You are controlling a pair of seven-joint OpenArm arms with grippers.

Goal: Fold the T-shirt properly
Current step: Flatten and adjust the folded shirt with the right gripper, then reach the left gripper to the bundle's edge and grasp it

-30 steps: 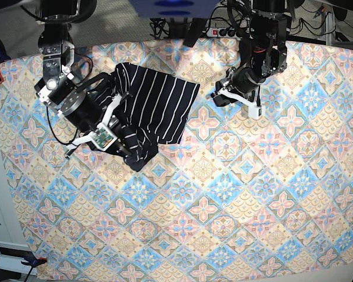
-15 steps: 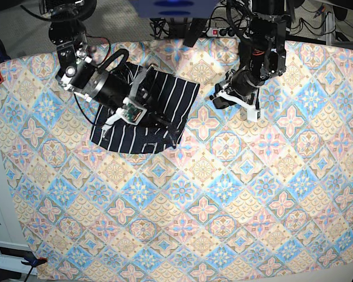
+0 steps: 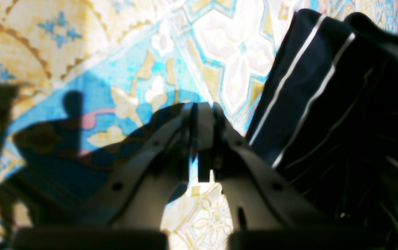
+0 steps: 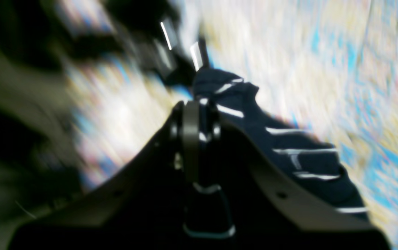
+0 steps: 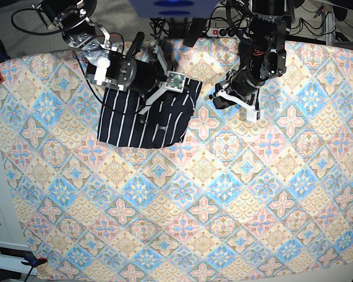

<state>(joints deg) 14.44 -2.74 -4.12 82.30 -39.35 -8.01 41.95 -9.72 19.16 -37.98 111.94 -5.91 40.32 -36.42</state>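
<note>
T-shirt [image 5: 144, 120] lies near the far edge of the desk [image 5: 235, 200], toward the base view's far-left corner, already doubled into a rough rectangle with its long axis running roughly along that far edge. Stripes run front to back.

Right end effector [image 5: 165, 82] sits over the shirt's far right corner, clenched; in the right wrist view a striped fold [image 4: 254, 121] seems pinched at the tips, so likely grasping cloth, but blur makes that uncertain.

Left end effector [image 5: 223, 97] hangs just beside the shirt's right edge, clenched on nothing. Shirt lies to its side, close; both arms near, right arm on it.

Left wrist view shows the closed jaws over bare patterned tablecloth [image 3: 80, 69] with the shirt edge alongside, apart. Base view alone gives the whole shirt outline.
</note>
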